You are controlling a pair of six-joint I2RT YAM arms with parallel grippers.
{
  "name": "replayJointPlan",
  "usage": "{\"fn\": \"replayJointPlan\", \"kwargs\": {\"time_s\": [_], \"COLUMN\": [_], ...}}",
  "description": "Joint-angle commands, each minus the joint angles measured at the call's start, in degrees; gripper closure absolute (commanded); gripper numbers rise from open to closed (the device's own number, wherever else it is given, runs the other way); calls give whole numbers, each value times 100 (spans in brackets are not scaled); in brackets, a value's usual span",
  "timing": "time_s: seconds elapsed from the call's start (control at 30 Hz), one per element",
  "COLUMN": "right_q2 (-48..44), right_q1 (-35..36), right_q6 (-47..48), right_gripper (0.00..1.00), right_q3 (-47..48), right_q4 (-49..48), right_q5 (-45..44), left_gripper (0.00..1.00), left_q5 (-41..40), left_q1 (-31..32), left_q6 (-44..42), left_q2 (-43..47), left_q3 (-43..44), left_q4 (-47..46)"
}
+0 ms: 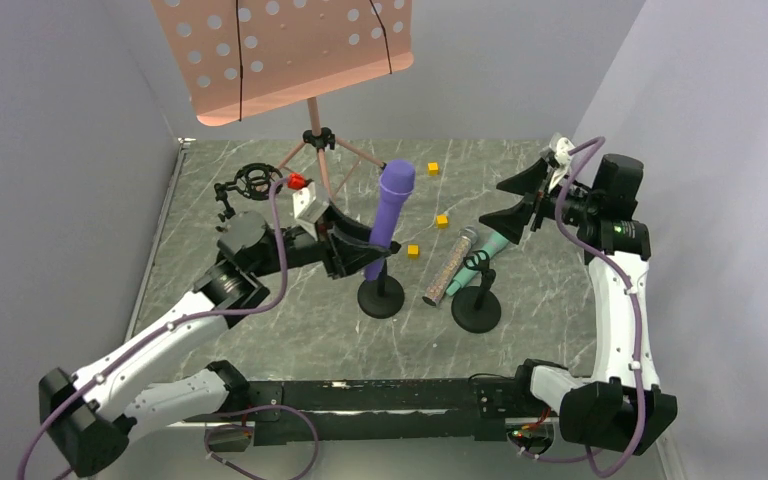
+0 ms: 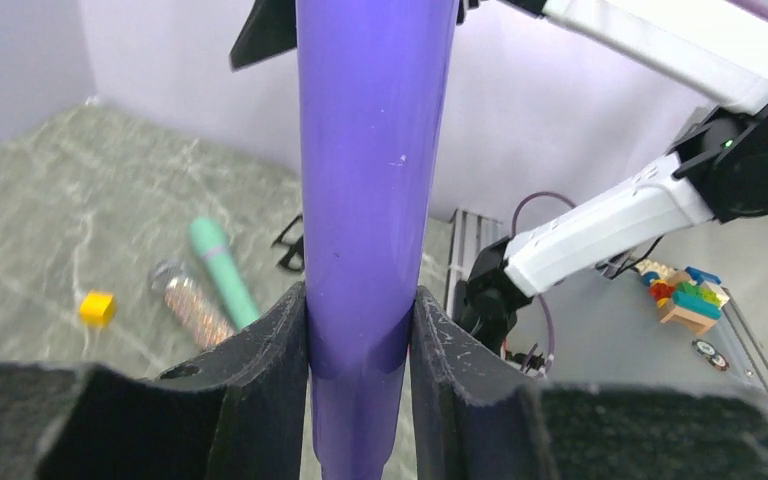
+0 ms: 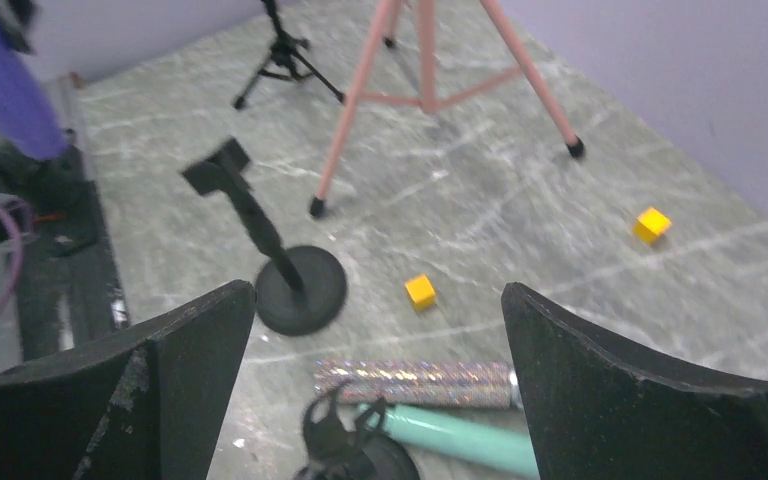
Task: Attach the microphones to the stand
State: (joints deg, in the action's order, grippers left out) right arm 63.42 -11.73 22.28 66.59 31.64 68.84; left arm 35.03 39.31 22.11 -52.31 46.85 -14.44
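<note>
Clock is set on the top view, 12 = away from the arm bases. Nearest, at centre, is a round-base stand [image 1: 381, 298]; its clip [image 3: 218, 168] reads empty in the right wrist view. The left fingers [image 2: 260, 380] are narrowed onto the purple mic [image 2: 370, 200], pinching its lower shaft w/ the tail poking out below. The mic's long axis is near upright, head tipped twd 12–1, tail just above the stand base. It sits apart from the clip, so I judge it not yet seated. Next move prob. means carrying the mic right and handing it to the right fingers. At 3 of that stand is a second stand [image 1: 476, 312], claw clip also empty. The glitter mic [image 1: 448, 268] and mint-teal mic [image 1: 497, 243] lie flat on the worktop [image 1: 290, 320] side by side, axes 7 to 1, right by that post, so they could snag. The right fingers [image 3: 190, 370] are spread wide, holding nothing, above them at 1–2; that arm is nearer to both. Farther out: yellow cubes [image 1: 413, 251], a small black tripod [image 1: 253, 182] at 10, a pink music stand [image 1: 280, 60] at 12.
</note>
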Motion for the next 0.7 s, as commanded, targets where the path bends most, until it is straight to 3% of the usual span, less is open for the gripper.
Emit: {"fn": "replayJointPlan", "kwargs": {"time_s": [0.0,0.13,0.23,0.4,0.57,0.67], "right_q2": [-185,-213,-257,-220,-206,-187], "right_q1": [141,377,693,1142,1146,1291], "right_q6": [-801,-1628,-2876,-3865,-5769,-7620], "right_gripper": [0,0,0,0,0,0], "right_q3": [392,667,746,902,328,-221], "right_q4": [-149,-512,-1382,-2185,-4586,-6973], "right_q5": [1146,1552,1699,1447,1375,1368], "left_gripper": [100,100,100,100,100,100], "left_q5": [-186,-510,-645,-762,-840,-885], "left_q1": [411,685,859,1112,1336,1375], "left_q6": [-84,89,174,437,515,588], "left_q2": [-645,-1233,-1637,-2198,-2504,-2608], "left_q3": [605,869,1108,1395,1577,1610], "left_q4": [-1423,-1948,-2122,-2437,-2504,-2541]}}
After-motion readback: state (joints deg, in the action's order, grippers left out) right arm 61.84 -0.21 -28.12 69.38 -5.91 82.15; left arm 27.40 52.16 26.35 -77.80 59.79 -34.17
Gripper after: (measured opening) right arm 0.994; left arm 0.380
